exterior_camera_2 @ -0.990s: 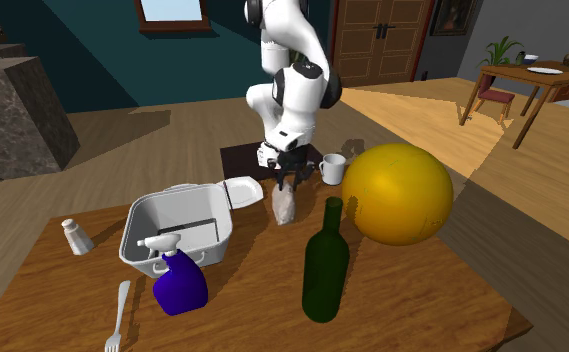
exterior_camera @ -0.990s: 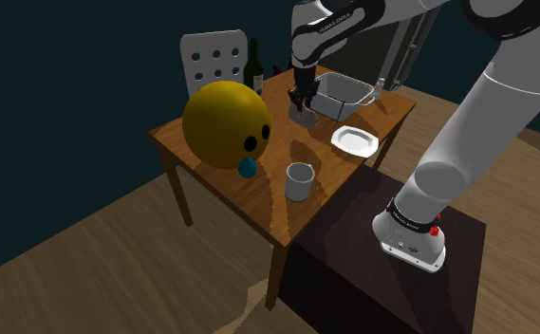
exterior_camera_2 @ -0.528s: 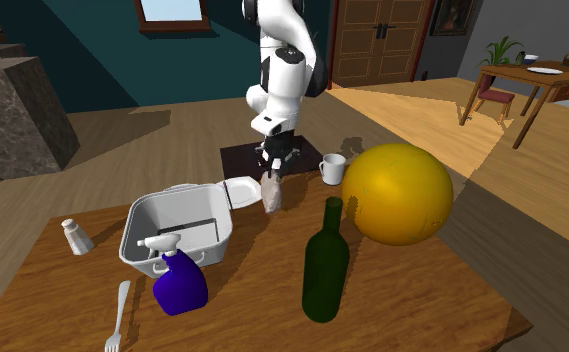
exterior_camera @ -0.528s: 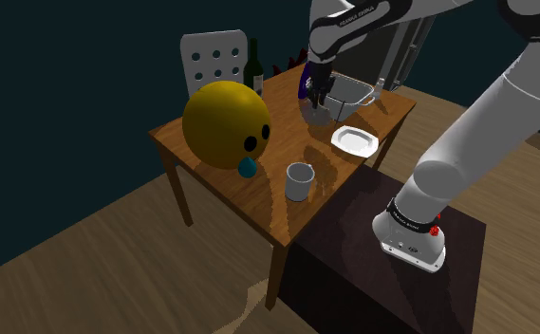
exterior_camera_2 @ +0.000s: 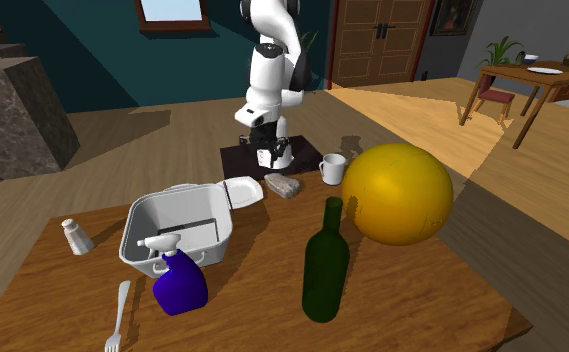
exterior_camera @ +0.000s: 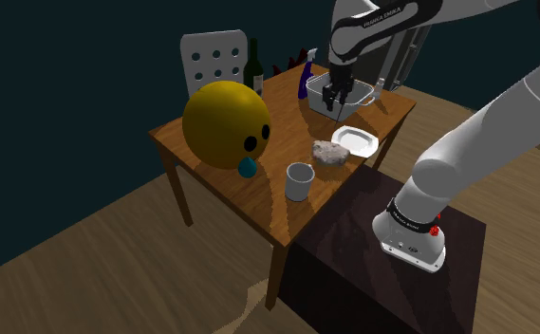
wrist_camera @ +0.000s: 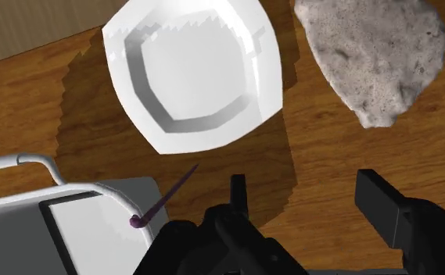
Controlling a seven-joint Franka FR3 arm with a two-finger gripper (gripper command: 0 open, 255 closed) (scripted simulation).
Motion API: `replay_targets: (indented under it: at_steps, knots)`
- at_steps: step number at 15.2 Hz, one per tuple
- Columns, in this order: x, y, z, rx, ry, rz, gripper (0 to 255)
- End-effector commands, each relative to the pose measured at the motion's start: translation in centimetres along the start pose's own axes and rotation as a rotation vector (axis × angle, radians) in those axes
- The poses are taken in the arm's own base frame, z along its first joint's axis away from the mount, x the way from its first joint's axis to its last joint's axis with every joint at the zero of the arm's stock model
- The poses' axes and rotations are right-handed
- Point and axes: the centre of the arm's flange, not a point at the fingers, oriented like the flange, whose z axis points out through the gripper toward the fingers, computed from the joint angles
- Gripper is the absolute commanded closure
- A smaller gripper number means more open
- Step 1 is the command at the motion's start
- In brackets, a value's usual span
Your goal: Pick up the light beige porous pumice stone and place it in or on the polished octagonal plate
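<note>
The pale, speckled pumice stone (exterior_camera: pixel 329 152) lies flat on the wooden table, between the white octagonal plate (exterior_camera: pixel 355 140) and the mug. It sits beside the plate and not on it. My gripper (exterior_camera: pixel 335 102) hangs open in the air above the table near the plate and the grey basin, with nothing between its fingers. In the wrist view the gripper (wrist_camera: pixel 303 195) stands open, the plate (wrist_camera: pixel 127 47) lies ahead of it and the stone (wrist_camera: pixel 373 55) lies off to one side of the plate. In the second exterior view the stone (exterior_camera_2: pixel 283 185) rests next to the plate (exterior_camera_2: pixel 242 190), below the gripper (exterior_camera_2: pixel 271 157).
A large yellow ball (exterior_camera: pixel 225 123) with a face takes up one end of the table. A white mug (exterior_camera: pixel 299 180) stands near the front edge. A grey basin (exterior_camera: pixel 339 90), a blue spray bottle (exterior_camera_2: pixel 177 280), a dark wine bottle (exterior_camera_2: pixel 325 262), a fork (exterior_camera_2: pixel 119 315) and a shaker (exterior_camera_2: pixel 76 236) share the table.
The gripper carried the stone from beside the basin toward the plate, then opened. The stone now lies on the table beside the plate, and the gripper has moved on toward the basin.
</note>
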Motion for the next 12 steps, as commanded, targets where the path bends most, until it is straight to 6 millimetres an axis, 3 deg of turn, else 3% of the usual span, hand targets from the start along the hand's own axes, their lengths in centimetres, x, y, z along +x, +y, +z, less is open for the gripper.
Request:
replay_targets:
  at_steps: [1,12]
  knots:
    - [-0.7,-0.2,1.4,0.035,-0.028,-0.059,0]
    - [-7.2,-2.1,11.1,0.284,-0.233,-0.474,0]
